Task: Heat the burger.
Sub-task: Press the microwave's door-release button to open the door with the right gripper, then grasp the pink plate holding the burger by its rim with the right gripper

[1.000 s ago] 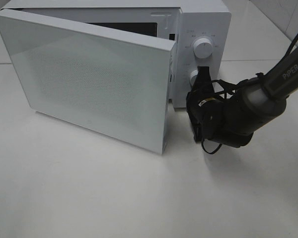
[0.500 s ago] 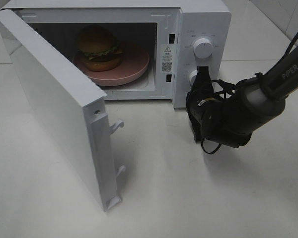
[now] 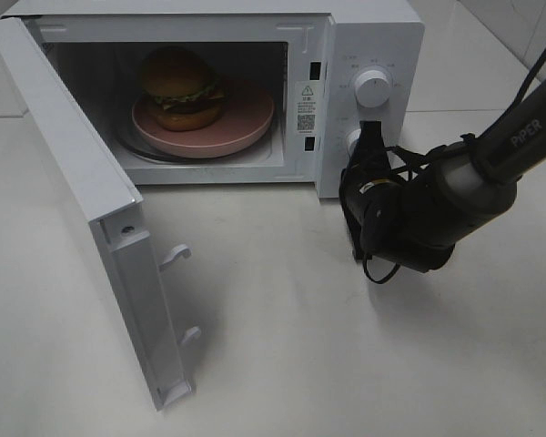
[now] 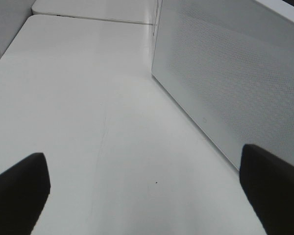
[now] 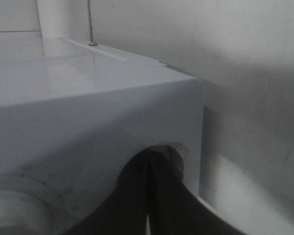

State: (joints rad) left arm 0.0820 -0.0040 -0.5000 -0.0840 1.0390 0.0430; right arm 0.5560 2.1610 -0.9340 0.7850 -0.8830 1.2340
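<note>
The burger (image 3: 177,86) sits on a pink plate (image 3: 250,118) inside the white microwave (image 3: 382,36), near the middle of the cavity. The microwave door (image 3: 82,173) stands wide open, swung out to the left. My right gripper (image 3: 371,134) is shut, with its tip against the lower knob (image 3: 354,139) of the control panel. In the right wrist view its dark fingers (image 5: 137,200) are pressed together in front of that knob (image 5: 175,151). My left gripper (image 4: 147,196) is open over bare table beside the door's outer face (image 4: 235,73). It does not show in the high view.
The upper dial (image 3: 372,88) sits above the lower knob. Door latch hooks (image 3: 175,257) stick out of the open door's edge. White table (image 3: 300,346) spreads in front of the microwave. A table seam (image 4: 88,18) runs behind the left gripper's area.
The microwave door has swung from mostly covering the cavity to wide open on the left, uncovering the burger and plate. The right gripper has stayed at the lower knob.
</note>
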